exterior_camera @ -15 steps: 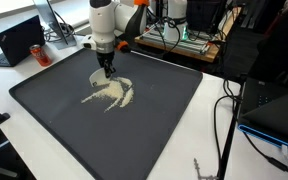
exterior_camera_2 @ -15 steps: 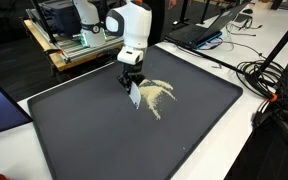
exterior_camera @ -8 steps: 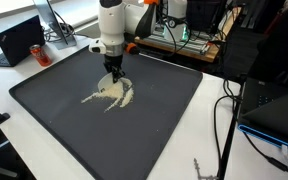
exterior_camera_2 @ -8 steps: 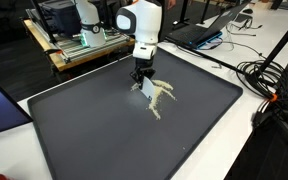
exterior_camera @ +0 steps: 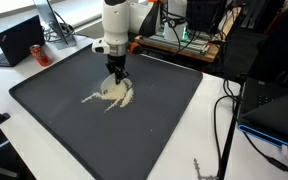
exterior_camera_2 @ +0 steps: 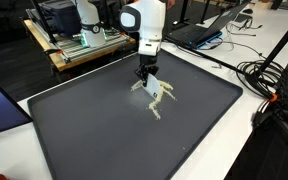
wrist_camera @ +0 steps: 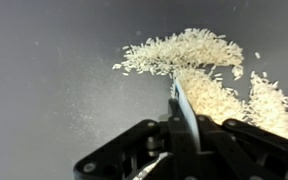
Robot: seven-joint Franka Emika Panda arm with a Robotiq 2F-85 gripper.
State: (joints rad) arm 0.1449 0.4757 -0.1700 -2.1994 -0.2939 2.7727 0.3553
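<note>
A pile of pale rice-like grains lies spread on a large dark tray. It shows in both exterior views, and in the wrist view it lies in several streaks. My gripper points straight down at the pile's far edge and is shut on a thin flat white card. The card stands on edge with its lower edge at the tray among the grains. In an exterior view the card hangs below the fingers.
The tray sits on a white table. A laptop and a red can stand past its far corner. Cables and another laptop lie beside it. A cart of electronics stands behind.
My gripper has moved with the card across the far side of the pile, towards the tray's middle, dragging grains along. The pile's shape has shifted slightly.
</note>
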